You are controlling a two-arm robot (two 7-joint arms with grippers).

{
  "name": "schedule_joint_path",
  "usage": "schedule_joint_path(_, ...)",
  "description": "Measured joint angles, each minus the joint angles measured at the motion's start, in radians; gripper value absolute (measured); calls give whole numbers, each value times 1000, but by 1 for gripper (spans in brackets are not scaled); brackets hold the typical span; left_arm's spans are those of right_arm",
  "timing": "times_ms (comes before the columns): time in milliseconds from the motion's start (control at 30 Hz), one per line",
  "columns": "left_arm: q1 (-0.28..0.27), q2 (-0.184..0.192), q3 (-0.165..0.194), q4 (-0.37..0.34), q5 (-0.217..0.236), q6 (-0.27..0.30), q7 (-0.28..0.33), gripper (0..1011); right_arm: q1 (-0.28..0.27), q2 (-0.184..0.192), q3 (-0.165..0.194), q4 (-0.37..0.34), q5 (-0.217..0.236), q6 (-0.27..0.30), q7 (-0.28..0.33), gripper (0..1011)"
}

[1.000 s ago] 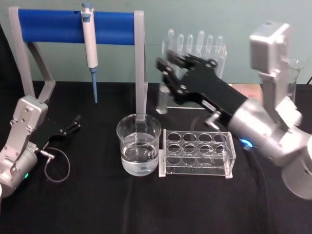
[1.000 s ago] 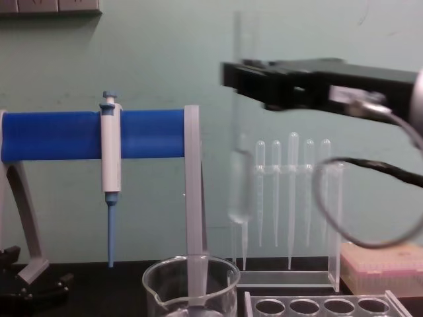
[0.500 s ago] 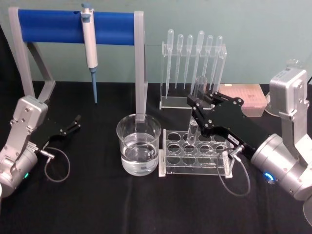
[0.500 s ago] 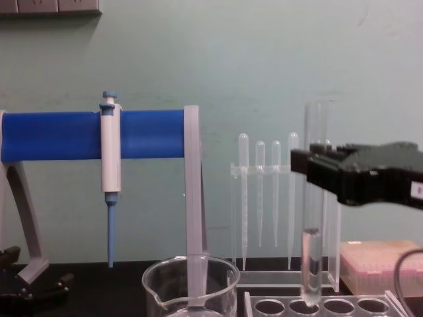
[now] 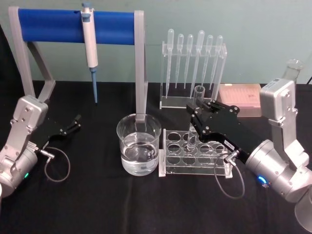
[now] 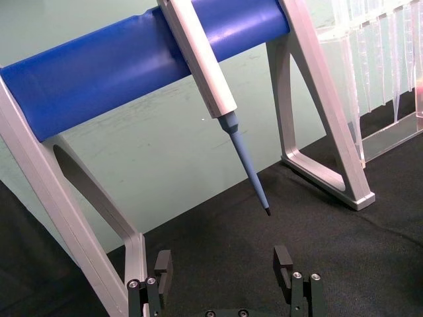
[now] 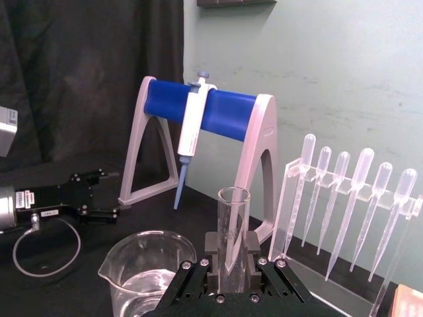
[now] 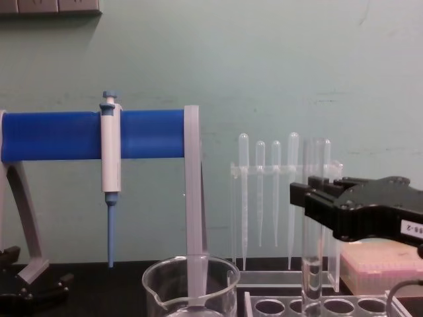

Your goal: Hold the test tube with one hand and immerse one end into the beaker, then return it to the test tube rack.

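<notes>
We find little to read. A small white label on the right tool point(image 8: 310, 198) carries dark characters, seemingly ending in "-2"; the rest is illegible. The white label on the left tool point(image 7: 99, 198), seen from the right wrist, is too small to read.

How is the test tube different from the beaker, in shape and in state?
The test tube is narrow and tall; the beaker is wide, short and has a spout. The tube stands upright in the rack, held by the right gripper with its jaws shut on it; the beaker stands free on the table beside the rack. The beaker holds clear liquid. Both are clear glass with open tops.
</notes>
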Motion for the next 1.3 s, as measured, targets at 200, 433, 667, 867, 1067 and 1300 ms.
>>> schedule_joint_path(200, 0, 0, 0, 0, 0, 0, 0, 1000, 11, -12, -7, 28, -5, -1, 5, 231)
schedule_joint_path(433, 0, 0, 0, 0, 0, 0, 0, 1000, 21, -20, -19, 53, -22, 14, 5, 233)
schedule_joint_path(667, 0, 0, 0, 0, 0, 0, 0, 1000, 37, -30, -35, 83, -42, 25, 9, 231)
schedule_joint_path(867, 0, 0, 0, 0, 0, 0, 0, 1000, 49, -35, -48, 97, -59, 37, 12, 231)
schedule_joint_path(1067, 0, 0, 0, 0, 0, 0, 0, 1000, 60, -37, -59, 105, -78, 54, 13, 231)
schedule_joint_path(1300, 0, 0, 0, 0, 0, 0, 0, 1000, 61, -39, -61, 106, -92, 68, 14, 375)
